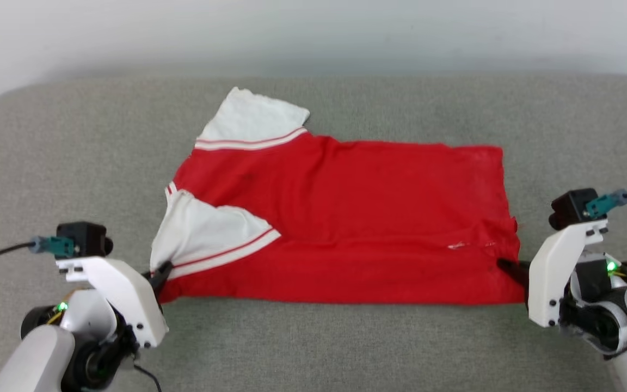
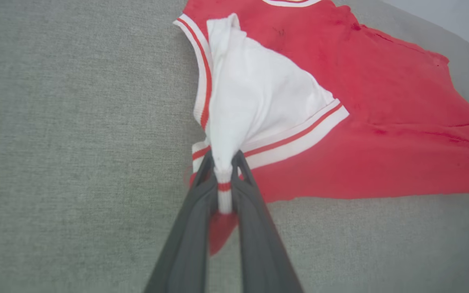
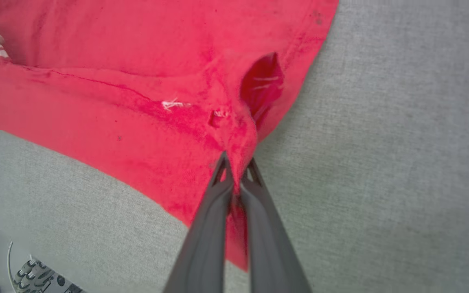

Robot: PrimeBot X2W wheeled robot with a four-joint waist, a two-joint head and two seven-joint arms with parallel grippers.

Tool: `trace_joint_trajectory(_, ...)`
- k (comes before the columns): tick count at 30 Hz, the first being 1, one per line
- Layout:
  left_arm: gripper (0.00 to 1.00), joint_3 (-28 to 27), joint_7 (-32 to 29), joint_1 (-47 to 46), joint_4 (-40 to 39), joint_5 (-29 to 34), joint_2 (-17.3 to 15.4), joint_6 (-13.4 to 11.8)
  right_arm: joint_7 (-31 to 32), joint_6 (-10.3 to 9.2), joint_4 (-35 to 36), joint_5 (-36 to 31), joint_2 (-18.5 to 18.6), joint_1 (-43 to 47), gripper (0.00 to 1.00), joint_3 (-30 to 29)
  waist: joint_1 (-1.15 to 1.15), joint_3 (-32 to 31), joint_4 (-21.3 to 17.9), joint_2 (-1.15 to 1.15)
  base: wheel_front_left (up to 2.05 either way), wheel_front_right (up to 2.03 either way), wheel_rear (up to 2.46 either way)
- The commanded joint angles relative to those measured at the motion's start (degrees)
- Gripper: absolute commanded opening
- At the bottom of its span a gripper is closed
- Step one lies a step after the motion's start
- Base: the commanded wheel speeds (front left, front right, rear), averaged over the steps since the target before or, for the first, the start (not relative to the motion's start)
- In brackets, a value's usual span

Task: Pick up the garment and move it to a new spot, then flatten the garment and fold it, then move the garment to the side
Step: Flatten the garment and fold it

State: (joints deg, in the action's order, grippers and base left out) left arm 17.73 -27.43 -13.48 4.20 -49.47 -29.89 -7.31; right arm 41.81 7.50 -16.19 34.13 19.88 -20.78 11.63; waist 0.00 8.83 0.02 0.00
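Head view: the garment lies flat in the middle of the grey woven surface. Its long axis goes left to right, with one gripper at each near corner.

Left wrist view: the left gripper is clenched on the bunched white sleeve and its striped trim.

Right wrist view: the right gripper pinches the soft red hem. Both arms are equally near, so I think the cloth will be pulled a little toward the robot and let go.

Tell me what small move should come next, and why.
Probably open both hands and let go of the cloth. The left hand pinches the T-shirt at a sleeve, the right hand at the hem corner, and it lies flat.
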Motion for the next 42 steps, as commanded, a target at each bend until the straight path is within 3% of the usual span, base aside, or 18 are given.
trace_joint_trajectory(1,0.00,-0.14,-0.15,1.41,-0.30,-0.24,-0.13,-0.35,0.13,-0.02,0.53,0.15,0.41,1.55,0.00,-0.09,0.00,-3.03,-0.05,0.00,0.00,0.00,0.00)
trace_joint_trajectory(7,0.00,-0.78,-1.06,8.87,-3.11,-1.44,-1.69,-2.43,2.17,-0.02,4.60,-0.24,0.43,7.87,0.00,-0.87,0.00,-8.44,-0.22,0.00,0.00,0.00,0.00)
trace_joint_trajectory(12,0.00,-1.09,-1.40,15.31,-4.65,-3.08,-1.58,-4.24,3.16,-0.02,6.23,-1.35,-0.71,13.88,0.00,-2.42,0.00,-9.31,-0.55,0.00,0.00,0.00,0.00)
trace_joint_trajectory(13,0.00,-1.12,-0.95,15.82,-4.37,-3.29,-1.08,-4.27,2.73,-0.02,5.95,-1.50,-1.17,14.73,0.18,-2.79,0.00,-9.22,-0.57,0.00,0.00,0.00,0.00)
trace_joint_trajectory(14,0.12,-0.57,-1.21,16.56,-3.86,-3.79,-0.55,-3.93,2.29,-0.02,5.55,-1.82,-1.53,15.50,0.42,-3.12,0.00,-9.13,-0.55,0.00,0.00,0.00,0.00)
trace_joint_trajectory(15,0.66,-0.19,-1.13,16.76,-3.41,-3.66,-0.29,-3.73,1.53,-0.02,5.36,-2.34,-1.69,16.14,1.00,-3.30,0.00,-9.02,-0.53,0.00,0.00,0.00,0.00)
trace_joint_trajectory(16,1.00,-0.17,-0.32,16.30,-2.63,-3.35,0.02,-3.57,0.22,-0.02,5.10,-2.61,-1.99,16.63,1.00,-3.55,0.00,-8.87,-0.52,0.00,0.00,0.00,0.00)
trace_joint_trajectory(23,1.00,-0.42,6.02,12.23,1.34,-0.67,1.95,-1.89,-15.06,-0.02,5.74,-5.59,-2.95,17.39,1.00,-4.26,0.00,-8.58,-1.54,0.00,0.00,0.00,0.00)
trace_joint_trajectory(31,1.00,-2.62,16.87,7.23,-0.24,5.77,1.30,-3.12,-31.80,-0.02,9.99,-12.03,-5.09,15.46,1.00,-7.27,0.00,-8.48,-4.71,0.00,0.00,0.00,0.00)
trace_joint_trajectory(37,1.00,-4.19,22.02,1.53,-0.77,9.39,0.88,-4.19,-35.99,-0.02,14.16,-15.74,-7.31,13.63,1.00,-8.86,0.00,-4.91,-7.03,0.00,0.00,0.00,0.00)
trace_joint_trajectory(42,1.00,-4.60,21.80,-7.55,1.06,10.11,0.29,-3.01,-37.41,-0.02,18.59,-17.26,-9.23,10.96,1.00,-10.29,0.00,1.34,-9.16,0.00,0.00,0.00,0.00)
